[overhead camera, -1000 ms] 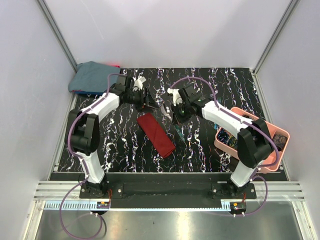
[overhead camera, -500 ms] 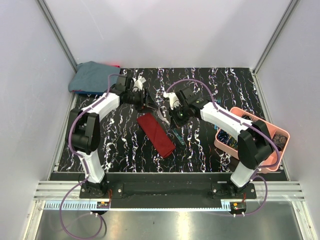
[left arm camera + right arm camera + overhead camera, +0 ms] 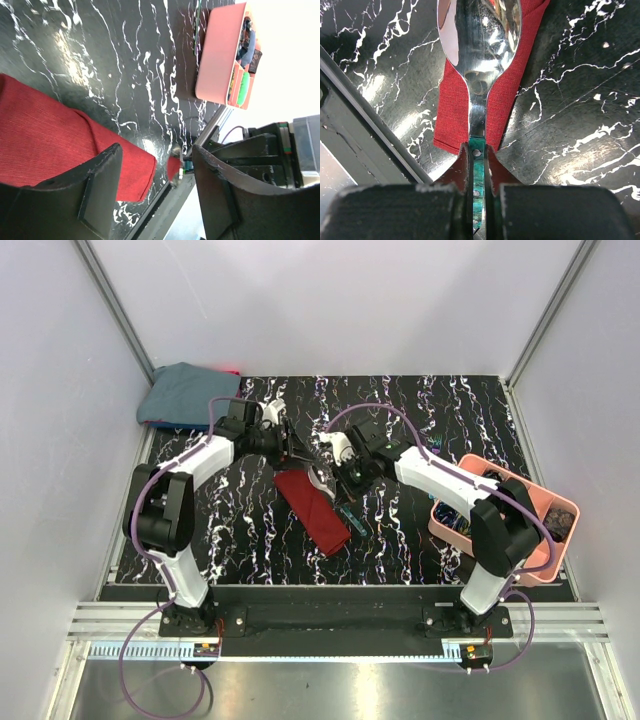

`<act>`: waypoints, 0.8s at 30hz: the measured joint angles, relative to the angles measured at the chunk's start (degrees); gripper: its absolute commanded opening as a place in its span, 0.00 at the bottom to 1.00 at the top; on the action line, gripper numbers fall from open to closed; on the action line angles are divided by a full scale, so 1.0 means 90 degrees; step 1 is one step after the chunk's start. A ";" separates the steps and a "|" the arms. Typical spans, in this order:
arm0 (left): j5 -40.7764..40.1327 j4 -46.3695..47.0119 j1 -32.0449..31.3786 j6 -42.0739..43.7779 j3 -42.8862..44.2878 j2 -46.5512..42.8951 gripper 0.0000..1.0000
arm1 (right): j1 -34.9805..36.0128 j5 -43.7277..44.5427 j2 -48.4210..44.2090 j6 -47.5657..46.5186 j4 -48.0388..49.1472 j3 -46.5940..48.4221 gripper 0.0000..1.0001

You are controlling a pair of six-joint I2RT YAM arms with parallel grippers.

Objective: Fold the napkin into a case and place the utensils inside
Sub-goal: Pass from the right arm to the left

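Tabletop [image 3: 240, 535] black, white-veined, folded red napkin [image 3: 312, 508], white walls [image 3: 330, 300]

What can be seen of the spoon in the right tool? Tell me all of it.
The spoon has a shiny silver metal bowl, a narrow neck and a dark green handle with small rivets. The right tool is shut on the handle. The bowl points out over the folded dark red napkin; contact with it cannot be told.
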 measured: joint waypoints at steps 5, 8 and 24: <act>0.0158 0.0199 -0.0095 -0.0151 -0.0119 -0.0019 0.51 | 0.0010 0.0007 0.0129 -0.0012 -0.0007 0.0005 0.00; 0.0296 0.0282 -0.0136 -0.0121 -0.0197 -0.0061 0.51 | 0.0010 0.0024 0.0136 -0.0012 -0.0017 0.0024 0.00; 0.0228 -0.0413 -0.0007 0.1151 -0.0219 -0.0112 0.00 | 0.0056 0.0168 0.0211 0.0296 -0.0129 0.0539 0.40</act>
